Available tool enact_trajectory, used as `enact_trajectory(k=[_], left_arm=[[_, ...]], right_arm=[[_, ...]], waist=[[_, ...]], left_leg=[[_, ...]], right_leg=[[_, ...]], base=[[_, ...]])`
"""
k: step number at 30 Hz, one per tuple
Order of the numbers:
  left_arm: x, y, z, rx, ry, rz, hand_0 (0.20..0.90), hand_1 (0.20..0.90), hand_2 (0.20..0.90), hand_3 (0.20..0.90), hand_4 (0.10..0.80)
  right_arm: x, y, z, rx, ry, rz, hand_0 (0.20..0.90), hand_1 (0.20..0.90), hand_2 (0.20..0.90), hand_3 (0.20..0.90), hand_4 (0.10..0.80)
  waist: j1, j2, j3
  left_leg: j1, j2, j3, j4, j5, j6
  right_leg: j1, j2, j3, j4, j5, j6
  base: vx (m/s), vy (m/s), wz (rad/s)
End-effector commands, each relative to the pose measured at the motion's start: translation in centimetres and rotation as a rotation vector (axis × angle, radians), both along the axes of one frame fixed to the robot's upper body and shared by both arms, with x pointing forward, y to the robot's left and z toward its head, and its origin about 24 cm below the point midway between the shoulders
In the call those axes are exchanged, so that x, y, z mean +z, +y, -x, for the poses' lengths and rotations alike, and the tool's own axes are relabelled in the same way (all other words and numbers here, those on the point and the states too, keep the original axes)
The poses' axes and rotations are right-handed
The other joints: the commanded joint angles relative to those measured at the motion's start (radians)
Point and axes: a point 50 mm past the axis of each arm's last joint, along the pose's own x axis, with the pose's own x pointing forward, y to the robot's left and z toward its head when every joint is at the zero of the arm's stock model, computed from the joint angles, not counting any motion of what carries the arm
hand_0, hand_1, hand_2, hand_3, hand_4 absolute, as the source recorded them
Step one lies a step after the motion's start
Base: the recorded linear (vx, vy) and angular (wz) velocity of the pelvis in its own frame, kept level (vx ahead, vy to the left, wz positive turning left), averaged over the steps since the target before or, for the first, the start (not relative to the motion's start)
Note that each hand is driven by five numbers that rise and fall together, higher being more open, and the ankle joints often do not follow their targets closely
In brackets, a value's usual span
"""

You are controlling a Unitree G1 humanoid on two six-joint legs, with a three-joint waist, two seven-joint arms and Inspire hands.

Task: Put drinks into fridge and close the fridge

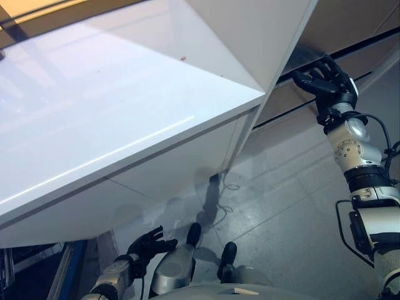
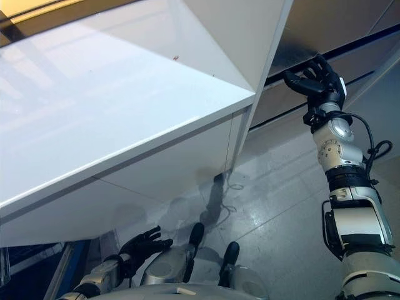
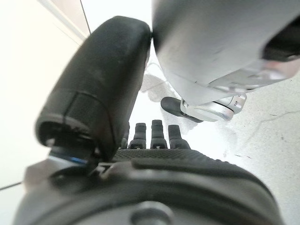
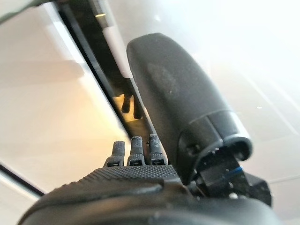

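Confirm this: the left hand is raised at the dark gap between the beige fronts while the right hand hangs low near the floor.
Swapped. In the left eye view the right hand is raised at the dark gap between the beige fronts; the left hand hangs low near the floor.

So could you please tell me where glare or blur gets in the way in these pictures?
Left eye view: bright sheen across the white counter top. Left wrist view: left hand blurred, white panel washed out. Right wrist view: right hand soft, pale surfaces glaring.

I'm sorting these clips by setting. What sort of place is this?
Probably a kitchen or a showroom mock-up of one: a glossy white counter, beige cabinet fronts split by dark gaps, and a grey tiled floor. No fridge or drinks are clearly in view.
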Motion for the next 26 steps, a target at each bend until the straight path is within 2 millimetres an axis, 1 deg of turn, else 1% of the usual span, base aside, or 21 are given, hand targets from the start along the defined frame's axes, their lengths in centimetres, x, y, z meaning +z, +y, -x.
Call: enact_trajectory(k=[1, 4, 5, 6, 8, 10, 11, 12, 13, 14, 15, 16, 17, 18, 19, 20, 21, 22, 24, 25, 26], left_arm=[[-0.7, 1.5, 2.8, -0.001, 0.089, -0.03, 0.9, 0.9, 0.9, 0.9, 0.8], [-0.7, 1.5, 2.6, 0.019, 0.093, -0.018, 0.9, 0.9, 0.9, 0.9, 0.8], [-0.7, 1.3, 2.5, 0.031, 0.092, -0.009, 0.9, 0.9, 0.9, 0.9, 0.8], [-0.7, 1.3, 2.5, 0.031, 0.093, -0.008, 0.9, 0.9, 0.9, 0.9, 0.8], [-0.8, 1.0, 2.3, 0.036, 0.089, -0.002, 0.9, 0.9, 0.9, 0.9, 0.8], [-0.9, 0.6, 2.5, 0.059, 0.086, 0.006, 0.9, 0.9, 0.9, 0.9, 0.8], [-0.9, 0.5, 2.5, 0.06, 0.086, 0.007, 0.9, 0.9, 0.9, 0.9, 0.8], [-1.0, 0.4, 2.6, 0.067, 0.083, 0.012, 0.9, 0.9, 0.9, 0.9, 0.8], [-1.0, -0.1, 2.6, 0.074, 0.076, 0.027, 0.9, 0.9, 0.9, 0.9, 0.8], [-1.0, -0.2, 2.6, 0.075, 0.075, 0.029, 0.9, 0.9, 0.9, 0.9, 0.8], [-1.0, -0.3, 2.6, 0.078, 0.072, 0.033, 0.9, 0.9, 0.9, 0.9, 0.8], [-1.0, -0.4, 2.5, 0.084, 0.067, 0.038, 0.9, 0.9, 0.9, 0.9, 0.8], [-1.0, -0.5, 2.5, 0.097, 0.062, 0.045, 0.9, 0.9, 0.9, 0.9, 0.8], [-1.0, -0.5, 2.3, 0.098, 0.062, 0.044, 0.9, 0.9, 0.9, 0.9, 0.8], [-1.0, -0.4, 2.3, 0.1, 0.063, 0.044, 0.9, 0.9, 0.9, 0.9, 0.8], [-1.0, -0.4, 2.2, 0.102, 0.066, 0.043, 0.9, 0.9, 0.9, 0.9, 0.8], [-1.1, -0.4, 2.2, 0.097, 0.07, 0.037, 0.9, 0.9, 0.9, 0.9, 0.8], [-1.1, -0.3, 2.2, 0.089, 0.074, 0.023, 0.9, 0.9, 0.9, 0.9, 0.8], [-1.3, -0.3, 2.4, 0.081, 0.083, 0.009, 0.9, 0.9, 0.9, 0.9, 0.8], [-1.4, -0.3, 2.8, 0.08, 0.1, -0.002, 0.9, 0.9, 0.9, 0.9, 0.8], [-1.5, -0.3, 2.9, 0.078, 0.108, -0.01, 0.9, 0.9, 0.9, 0.9, 0.8]], right_arm=[[5.4, 1.8, 0.7, 0.058, -0.297, -0.018, 0.9, 0.9, 0.9, 0.9, 0.8], [3.4, 1.4, 1.5, 0.04, -0.262, -0.029, 0.9, 0.9, 0.9, 0.9, 0.8], [1.8, 1.1, 2.1, 0.028, -0.241, -0.036, 0.9, 0.9, 0.9, 0.9, 0.8], [1.5, 1.1, 2.2, 0.027, -0.236, -0.036, 0.9, 0.9, 0.9, 0.9, 0.8], [-1.6, 1.4, 3.1, 0.021, -0.173, -0.05, 0.9, 0.9, 0.9, 0.9, 0.8], [-7.2, 1.5, 4.9, 0.022, -0.046, -0.091, 0.9, 0.9, 0.9, 0.9, 0.8], [-7.9, 1.5, 5.2, 0.019, -0.027, -0.092, 0.9, 0.9, 0.9, 0.9, 0.8], [-9.8, 1.6, 6.0, 0.01, 0.02, -0.094, 0.9, 0.9, 0.9, 0.9, 0.8], [-13.7, 1.9, 7.7, 0.0, 0.143, -0.087, 0.9, 0.9, 0.9, 0.9, 0.8], [-14.7, 2.1, 8.3, 0.0, 0.168, -0.073, 0.9, 0.9, 0.9, 0.9, 0.8], [-16.6, 2.4, 9.2, -0.007, 0.244, -0.044, 0.9, 0.9, 0.9, 0.9, 0.8], [-18.5, 2.6, 10.1, -0.011, 0.333, -0.073, 0.9, 0.9, 0.9, 0.9, 0.8], [-21.6, 3.6, 11.8, 0.009, 0.452, -0.095, 0.9, 0.9, 0.9, 0.9, 0.8], [-23.8, 4.1, 13.2, 0.016, 0.534, -0.122, 0.9, 0.9, 0.9, 0.9, 0.8], [-24.9, 4.3, 14.0, 0.017, 0.584, -0.153, 0.9, 0.9, 0.9, 0.9, 0.8], [-27.7, 4.8, 16.0, 0.033, 0.724, -0.223, 0.9, 0.9, 0.9, 0.9, 0.8], [-29.5, 5.2, 17.7, 0.056, 0.822, -0.233, 0.9, 0.9, 0.9, 0.9, 0.8], [-31.6, 5.6, 20.1, 0.084, 0.965, -0.231, 0.9, 0.9, 0.9, 0.9, 0.8], [-33.0, 5.9, 22.3, 0.098, 1.077, -0.236, 0.9, 0.9, 0.9, 0.9, 0.8], [-34.1, 6.1, 24.6, 0.128, 1.206, -0.197, 0.9, 0.9, 0.9, 0.9, 0.8], [-34.5, 6.2, 25.5, 0.136, 1.262, -0.175, 0.9, 0.9, 0.9, 0.9, 0.8]], waist=[[-0.008, -0.054, -0.178], [-0.042, -0.049, -0.2], [-0.063, -0.046, -0.211], [-0.067, -0.046, -0.213], [-0.095, -0.042, -0.223], [-0.123, -0.036, -0.23], [-0.125, -0.035, -0.231], [-0.131, -0.033, -0.233], [-0.141, -0.029, -0.237], [-0.144, -0.028, -0.237], [-0.149, -0.027, -0.238], [-0.154, -0.025, -0.237], [-0.161, -0.025, -0.237], [-0.165, -0.024, -0.236], [-0.166, -0.023, -0.237], [-0.167, -0.021, -0.238], [-0.166, -0.02, -0.239], [-0.163, -0.017, -0.241], [-0.161, -0.015, -0.242], [-0.157, -0.011, -0.245], [-0.155, -0.01, -0.245]], left_leg=[[0.041, -0.02, 0.089, 0.001, -0.117, 0.014], [0.061, -0.009, 0.109, -0.028, -0.108, 0.012], [0.068, -0.004, 0.126, -0.035, -0.109, 0.009], [0.069, -0.003, 0.129, -0.036, -0.11, 0.009], [0.076, 0.0, 0.152, -0.038, -0.113, 0.008], [0.088, 0.001, 0.176, -0.035, -0.121, 0.01], [0.09, 0.001, 0.179, -0.034, -0.123, 0.01], [0.094, 0.001, 0.185, -0.033, -0.125, 0.012], [0.098, 0.002, 0.197, -0.03, -0.129, 0.014], [0.1, 0.003, 0.201, -0.029, -0.13, 0.014], [0.102, 0.004, 0.208, -0.026, -0.131, 0.015], [0.105, 0.005, 0.214, -0.024, -0.131, 0.015], [0.109, 0.005, 0.217, -0.023, -0.133, 0.017], [0.112, 0.005, 0.22, -0.022, -0.134, 0.018], [0.114, 0.005, 0.22, -0.022, -0.134, 0.018], [0.118, 0.006, 0.218, -0.023, -0.135, 0.019], [0.121, 0.007, 0.218, -0.024, -0.135, 0.02], [0.125, 0.007, 0.217, -0.026, -0.133, 0.02], [0.128, 0.007, 0.214, -0.027, -0.132, 0.021], [0.128, 0.007, 0.212, -0.028, -0.13, 0.021], [0.128, 0.006, 0.209, -0.027, -0.129, 0.021]], right_leg=[[-0.052, -0.045, 0.078, 0.032, 0.04, 0.069], [-0.044, -0.037, 0.098, 0.023, 0.041, 0.068], [-0.039, -0.034, 0.107, 0.015, 0.042, 0.068], [-0.038, -0.033, 0.109, 0.014, 0.043, 0.068], [-0.035, -0.03, 0.121, 0.004, 0.046, 0.068], [-0.03, -0.026, 0.137, -0.002, 0.048, 0.066], [-0.029, -0.025, 0.139, -0.002, 0.047, 0.066], [-0.028, -0.024, 0.143, -0.002, 0.047, 0.066], [-0.025, -0.023, 0.149, 0.0, 0.044, 0.066], [-0.025, -0.023, 0.151, 0.001, 0.044, 0.066], [-0.024, -0.023, 0.153, 0.003, 0.043, 0.066], [-0.022, -0.022, 0.155, 0.005, 0.042, 0.065], [-0.019, -0.019, 0.159, 0.008, 0.041, 0.064], [-0.017, -0.018, 0.161, 0.01, 0.039, 0.062], [-0.015, -0.017, 0.161, 0.011, 0.038, 0.061], [-0.011, -0.015, 0.162, 0.012, 0.036, 0.059], [-0.007, -0.014, 0.161, 0.012, 0.034, 0.058], [-0.001, -0.012, 0.156, 0.011, 0.032, 0.055], [0.004, -0.011, 0.154, 0.01, 0.031, 0.055], [0.008, -0.01, 0.148, 0.009, 0.03, 0.053], [0.009, -0.01, 0.145, 0.008, 0.03, 0.053]], base=[[-0.004, -0.069, -0.32], [0.004, -0.053, -0.28], [-0.005, -0.038, -0.09], [-0.012, -0.045, -0.14], [-0.023, -0.038, -0.15], [-0.02, -0.026, -0.18], [-0.01, -0.014, -0.24], [-0.012, -0.018, -0.34], [-0.013, -0.016, -0.36], [-0.013, -0.016, -0.34], [-0.011, -0.013, -0.23], [-0.016, -0.023, -0.21], [-0.018, -0.025, -0.16], [-0.016, -0.022, -0.17], [-0.015, -0.026, -0.21], [-0.008, -0.028, -0.19], [-0.004, -0.035, -0.09], [0.0, 0.0, 0.0], [0.004, -0.01, 0.02], [0.0, 0.0, 0.0], [0.0, 0.0, 0.0]])
